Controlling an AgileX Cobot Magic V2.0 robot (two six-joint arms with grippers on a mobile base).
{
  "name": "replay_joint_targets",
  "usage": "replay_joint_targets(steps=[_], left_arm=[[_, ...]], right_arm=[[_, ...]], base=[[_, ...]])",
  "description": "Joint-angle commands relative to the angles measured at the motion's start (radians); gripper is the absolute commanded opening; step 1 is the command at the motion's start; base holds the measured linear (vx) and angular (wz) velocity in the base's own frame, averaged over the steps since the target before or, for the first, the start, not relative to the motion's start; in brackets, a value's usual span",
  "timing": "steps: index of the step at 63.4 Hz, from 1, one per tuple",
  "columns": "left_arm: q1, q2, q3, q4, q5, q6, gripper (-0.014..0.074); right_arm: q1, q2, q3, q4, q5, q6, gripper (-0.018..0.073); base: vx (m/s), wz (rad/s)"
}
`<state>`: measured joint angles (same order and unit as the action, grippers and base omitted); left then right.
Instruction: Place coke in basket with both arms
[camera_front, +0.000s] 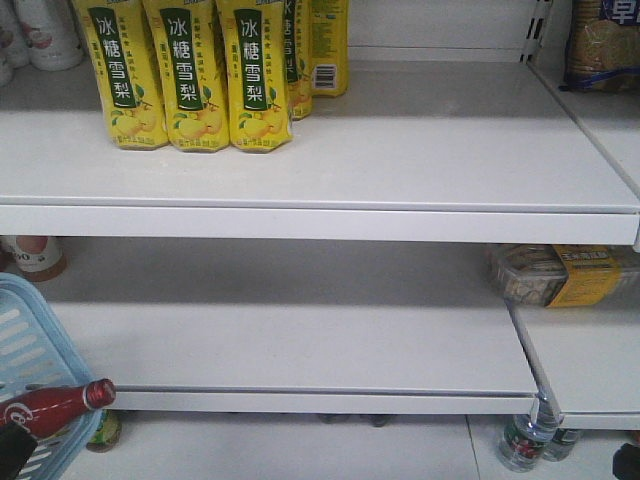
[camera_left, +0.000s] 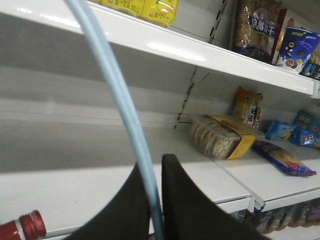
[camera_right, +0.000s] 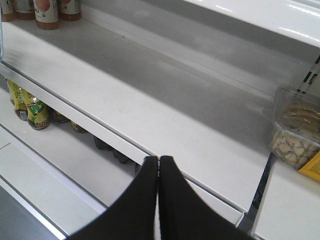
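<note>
The coke (camera_front: 52, 404) lies tilted at the bottom left, red with white lettering, its red cap (camera_front: 98, 393) pointing right over the rim of the light blue basket (camera_front: 22, 335). That cap (camera_left: 32, 225) also shows in the left wrist view's lower left corner. My left gripper (camera_left: 156, 167) is shut on the basket's thin blue handle (camera_left: 115, 85), which runs up between the black fingers. My right gripper (camera_right: 158, 160) is shut with nothing in it, in front of the lower shelf edge (camera_right: 125, 140). A black shape (camera_front: 14, 450) covers the coke's lower end.
Yellow drink bottles (camera_front: 190, 70) stand on the upper shelf. A clear biscuit box (camera_front: 560, 275) lies on the lower right shelf. More bottles (camera_front: 525, 440) stand on the floor under the shelves, and others (camera_right: 35, 112) below the lower shelf. Snack packs (camera_left: 285, 160) fill the right bay.
</note>
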<state>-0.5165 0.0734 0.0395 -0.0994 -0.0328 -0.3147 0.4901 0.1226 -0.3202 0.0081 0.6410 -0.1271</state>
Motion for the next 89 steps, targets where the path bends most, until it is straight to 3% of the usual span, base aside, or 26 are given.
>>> replay_joint_targets(steps=[1, 20, 36, 44, 59, 68, 89], left_arm=[[0.028, -0.026, 0.005, 0.041, -0.086, 0.054, -0.0005], [0.221, -0.102, 0.005, 0.041, -0.021, 0.054, -0.0005], [0.308, -0.102, 0.005, 0.047, 0.007, 0.055, -0.0005], [0.345, -0.102, 0.004, 0.090, 0.007, 0.056, -0.0005], [0.390, -0.102, 0.004, 0.134, 0.003, 0.056, -0.0005], [0.405, -0.102, 0.004, 0.210, -0.009, 0.056, -0.0005], [0.406, -0.102, 0.004, 0.205, -0.010, 0.006, -0.0005]], right_arm=[[-0.003, 0.009, -0.029, -0.008, -0.072, -0.003, -0.0006], [-0.003, 0.009, -0.029, -0.008, -0.072, -0.003, -0.0006], [-0.003, 0.009, -0.029, -0.008, -0.073, -0.003, -0.0006], [-0.003, 0.009, -0.029, -0.008, -0.073, -0.003, -0.0006], [-0.003, 0.009, -0.029, -0.008, -0.073, -0.003, -0.0006], [-0.003, 0.009, -0.029, -0.008, -0.073, -0.003, -0.0006], [-0.003, 0.009, -0.029, -0.008, -0.073, -0.003, -0.0006]], base=[[0.00, 0.00], [0.00, 0.00], [0.00, 0.00], [0.00, 0.00], [0.00, 0.00], [0.00, 0.00], [0.00, 0.00]])
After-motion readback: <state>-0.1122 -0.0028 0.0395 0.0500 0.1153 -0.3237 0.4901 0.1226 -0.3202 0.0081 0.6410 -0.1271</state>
